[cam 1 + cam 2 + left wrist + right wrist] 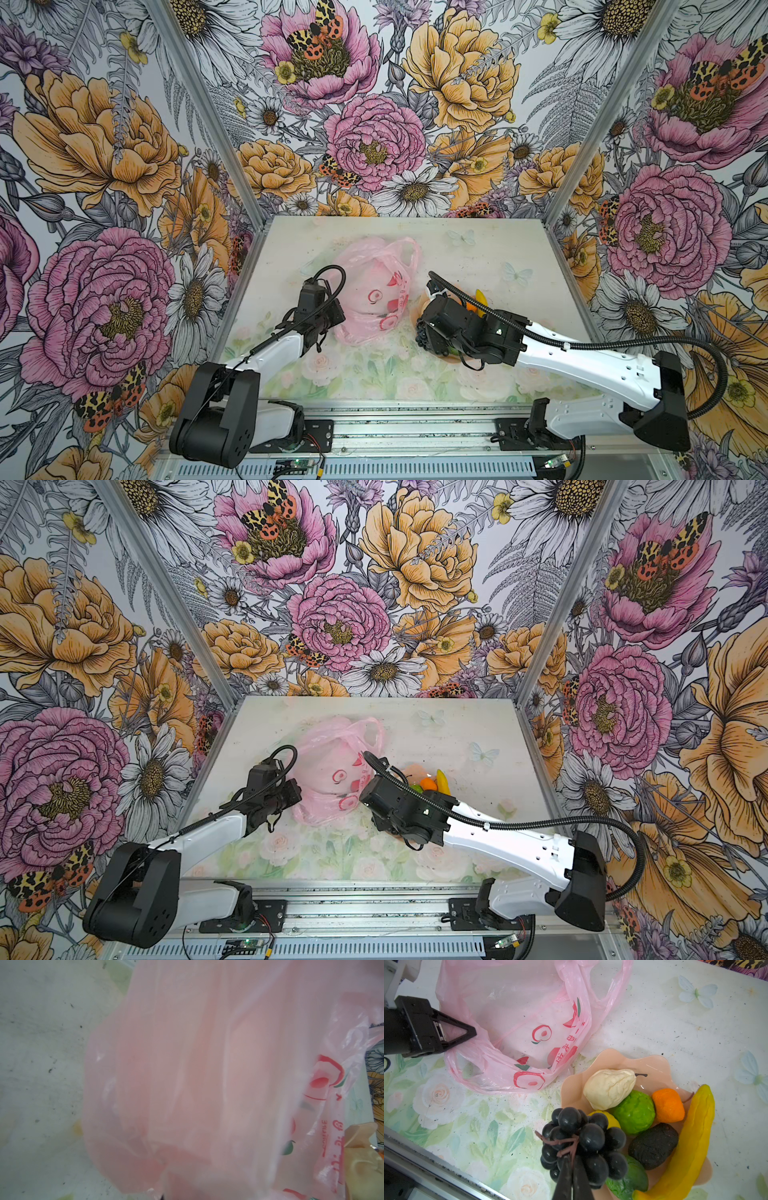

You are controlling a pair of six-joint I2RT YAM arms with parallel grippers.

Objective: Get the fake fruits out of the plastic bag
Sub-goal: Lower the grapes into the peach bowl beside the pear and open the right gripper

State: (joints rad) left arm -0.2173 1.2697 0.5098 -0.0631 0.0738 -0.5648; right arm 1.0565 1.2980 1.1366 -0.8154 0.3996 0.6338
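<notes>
On the flowery bench, the pink plastic bag lies just beside the plate, L tool pinching its left edge tight, R tool squeezing the grape bunch stem at the plate's rim, w/ other fake fruits on the plate.

Left arm extended low toward plastic bag. On its left, left gripper closed, pinching bag edge. On its right, right gripper clamped on grape bunch stem.
</notes>
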